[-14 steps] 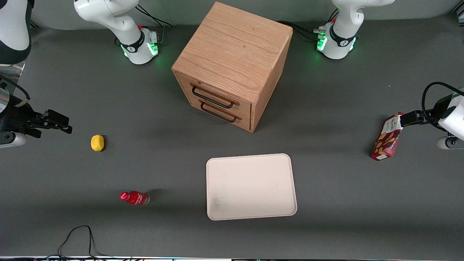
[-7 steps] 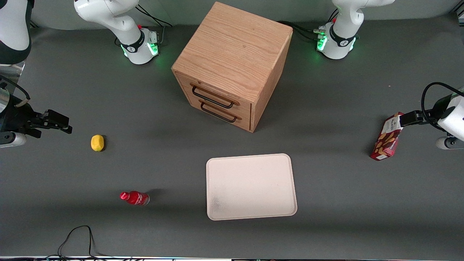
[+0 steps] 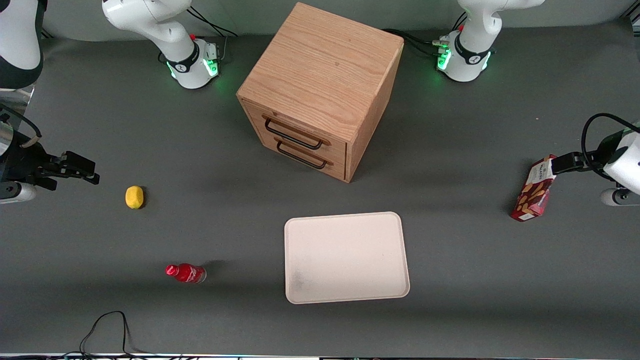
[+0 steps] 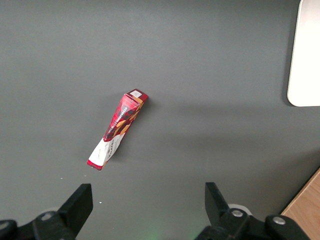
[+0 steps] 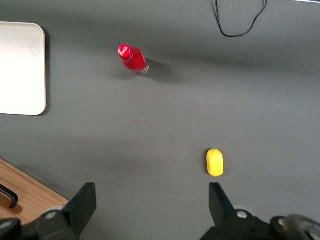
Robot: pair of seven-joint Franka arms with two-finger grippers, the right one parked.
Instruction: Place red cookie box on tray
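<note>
The red cookie box (image 3: 534, 190) lies on the grey table toward the working arm's end, its white end panel farther from the front camera. It also shows in the left wrist view (image 4: 117, 129), lying aslant. My left gripper (image 3: 562, 164) hovers above the box's white end, open and empty; in the left wrist view (image 4: 147, 194) the jaws stand wide apart and clear of the box. The cream-white tray (image 3: 345, 257) lies flat near the table's middle, nearer the front camera than the cabinet. One of its corners shows in the left wrist view (image 4: 306, 55).
A wooden two-drawer cabinet (image 3: 320, 90) stands at the middle, farther from the front camera than the tray. A yellow lemon (image 3: 134, 197) and a small red bottle (image 3: 186, 273) lie toward the parked arm's end. A black cable (image 3: 107, 327) loops at the table's front edge.
The working arm's wrist has shifted only very slightly. The box, the tray and the open gripper stand as before.
</note>
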